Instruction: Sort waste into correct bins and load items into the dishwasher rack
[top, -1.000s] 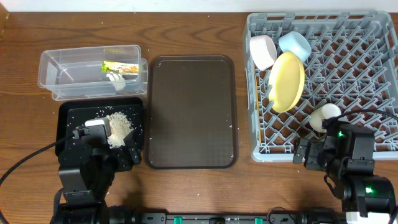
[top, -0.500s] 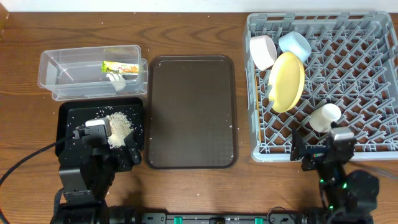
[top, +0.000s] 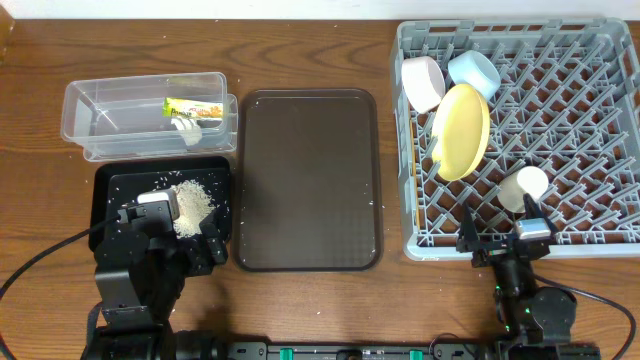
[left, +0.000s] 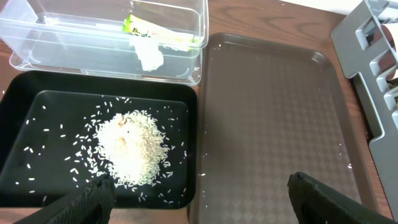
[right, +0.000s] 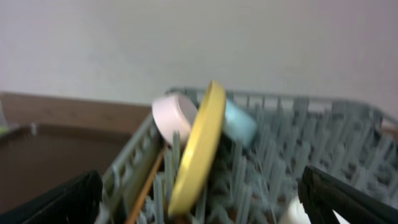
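The green-and-orange snack wrapper (left: 163, 32) carries print too small to read. A brown wooden table (top: 300, 50) stands before a pale wall (right: 186, 37). The wrapper and a crumpled paper scrap (left: 149, 56) lie in the clear tub (top: 100, 120). White rice (left: 134, 146) is heaped in the black tray (left: 25, 124), beside a dark brown serving tray (top: 310, 180). In the grey dishwasher rack (top: 580, 120) the yellow plate (top: 461, 131) stands on edge against a white bowl (top: 423, 82) and a light blue bowl (top: 474, 72), with a pale cup (top: 524, 186) nearer the front. The left gripper (left: 202, 190) and right gripper (right: 199, 180) both have their fingers spread, holding nothing

I can read nothing here. The snack wrapper (left: 158, 32) in the clear tub (left: 62, 37), upper left of the frame, carries printing, but its letters are too blurred.
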